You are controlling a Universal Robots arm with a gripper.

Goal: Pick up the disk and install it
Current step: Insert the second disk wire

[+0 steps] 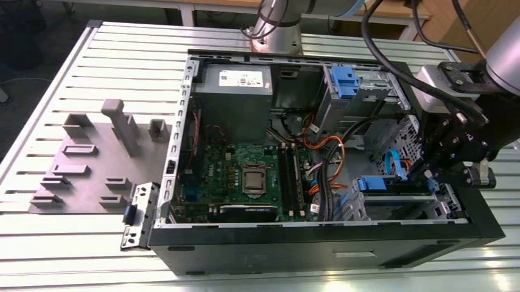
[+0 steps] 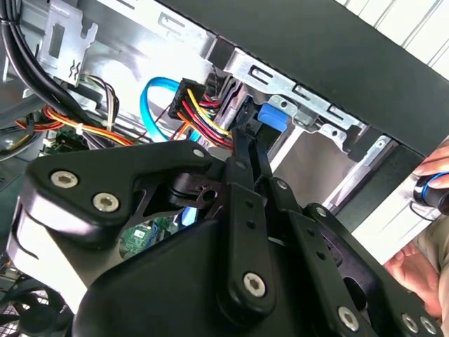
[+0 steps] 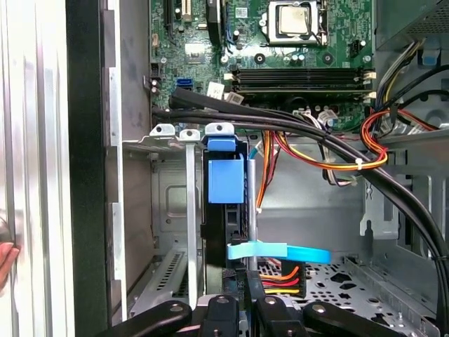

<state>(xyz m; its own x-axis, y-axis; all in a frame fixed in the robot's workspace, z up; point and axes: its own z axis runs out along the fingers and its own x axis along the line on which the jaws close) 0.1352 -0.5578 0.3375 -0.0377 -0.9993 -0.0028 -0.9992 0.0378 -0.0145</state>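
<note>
While the disk [image 3: 226,210] stood on edge in the drive cage [image 3: 172,182] at the open case's [image 1: 325,234] corner, the gripper [image 3: 242,309] sat at its cabled end, seemingly to seat it in the slot. Its black metal fingers [image 3: 223,317] lay narrow, close against the drive's edge; whether they clamped it I could not tell. Just beyond them, a flat blue ribbon [image 3: 277,251] and red-yellow power wires [image 3: 280,277] crossed. Further off rose the glossy blue bracket tab [image 3: 226,179], between thin steel rails.
</note>
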